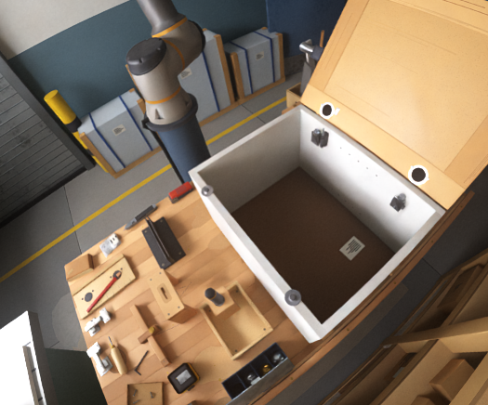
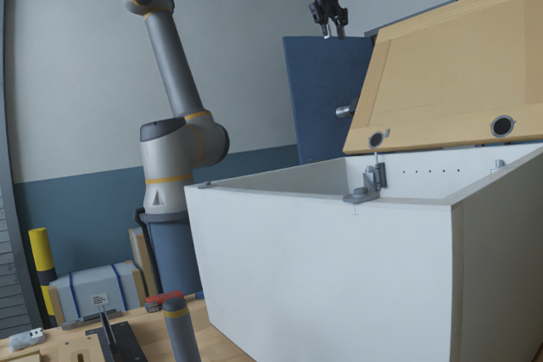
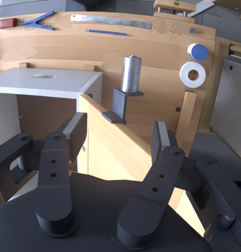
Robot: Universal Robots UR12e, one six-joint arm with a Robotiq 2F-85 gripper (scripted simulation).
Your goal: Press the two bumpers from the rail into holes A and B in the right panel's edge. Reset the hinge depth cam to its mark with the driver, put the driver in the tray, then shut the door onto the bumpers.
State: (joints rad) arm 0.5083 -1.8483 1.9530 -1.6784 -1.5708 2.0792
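On the workbench a white cabinet [image 1: 314,223] lies on its back with its wooden door [image 1: 405,79] standing open above the far side. Two grey bumpers sit in the near panel's edge, one at the far corner [image 1: 207,190] and one toward the near end [image 1: 293,297]. Two hinges [image 1: 319,137] [image 1: 398,202] are on the inner wall by the door. The driver [image 1: 214,296] stands in the wooden tray [image 1: 235,320], and the dark rail [image 1: 162,242] lies to the left. My gripper [image 2: 332,34] hangs high above the door's top edge [image 3: 116,134], open and empty.
Behind the bench stand wrapped crates [image 1: 112,130] and a blue panel [image 2: 324,95]. A metal cylinder on a bracket [image 3: 130,75] stands beyond the door. Hand tools, a parts bin [image 1: 256,374] and tape rolls [image 3: 193,74] lie on the bench.
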